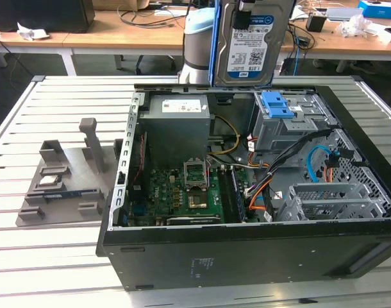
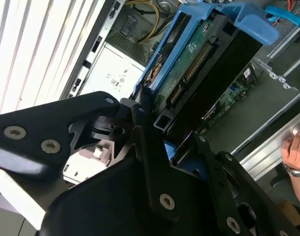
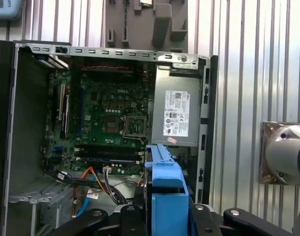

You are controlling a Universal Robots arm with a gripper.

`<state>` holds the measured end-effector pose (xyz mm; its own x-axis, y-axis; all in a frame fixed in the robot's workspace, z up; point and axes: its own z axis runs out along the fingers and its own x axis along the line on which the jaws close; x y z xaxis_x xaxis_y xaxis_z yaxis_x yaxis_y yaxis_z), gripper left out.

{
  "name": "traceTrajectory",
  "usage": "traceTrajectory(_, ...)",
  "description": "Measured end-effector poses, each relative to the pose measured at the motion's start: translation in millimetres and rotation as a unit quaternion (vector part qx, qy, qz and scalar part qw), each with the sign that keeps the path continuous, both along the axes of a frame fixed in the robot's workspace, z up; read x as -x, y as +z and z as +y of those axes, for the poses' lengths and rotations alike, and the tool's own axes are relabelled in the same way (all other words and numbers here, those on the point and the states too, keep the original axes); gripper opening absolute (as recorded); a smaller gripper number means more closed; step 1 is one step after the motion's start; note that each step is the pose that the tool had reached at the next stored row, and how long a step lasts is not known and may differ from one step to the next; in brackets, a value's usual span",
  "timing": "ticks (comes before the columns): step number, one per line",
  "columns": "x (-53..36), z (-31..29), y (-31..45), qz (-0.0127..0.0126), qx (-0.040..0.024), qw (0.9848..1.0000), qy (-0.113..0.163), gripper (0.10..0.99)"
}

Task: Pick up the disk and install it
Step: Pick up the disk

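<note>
The disk (image 1: pixel 250 45), a silver hard drive with a blue-and-white label and a blue carrier frame, hangs upright above the back of the open computer case (image 1: pixel 247 256). My gripper (image 1: pixel 245 14) is shut on it from above. In the second wrist view the black fingers (image 2: pixel 140 123) clamp the disk (image 2: pixel 199 54) by its end, its green circuit board showing. The first wrist view has the blue carrier of the disk (image 3: pixel 165 196) between the gripper (image 3: pixel 167 219) arms, over the case interior. The grey drive cage with the blue latch (image 1: pixel 277 104) stands just below the disk.
Inside the case lie the power supply (image 1: pixel 178 122), the motherboard (image 1: pixel 189 189), cables and a lower metal cage (image 1: pixel 330 199). A grey fixture (image 1: pixel 67 176) holding a small chip (image 1: pixel 49 180) sits on the slatted table at the exterior view's left. A person's hand (image 2: pixel 295 152) rests near the case edge.
</note>
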<state>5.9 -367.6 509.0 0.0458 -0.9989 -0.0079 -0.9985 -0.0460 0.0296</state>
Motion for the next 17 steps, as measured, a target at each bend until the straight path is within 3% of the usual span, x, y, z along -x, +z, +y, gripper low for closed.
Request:
traceTrajectory(7, 0.2, -17.4, -0.6, 0.0, 0.0001, 1.0, 0.0, 0.369)
traceTrajectory(11, 0.2, -22.6, -0.9, 0.0, 0.0, 1.0, 0.0, 0.369)
traceTrajectory(17, 0.2, -37.2, -1.6, 0.0, 0.0, 1.0, 0.0, 0.369)
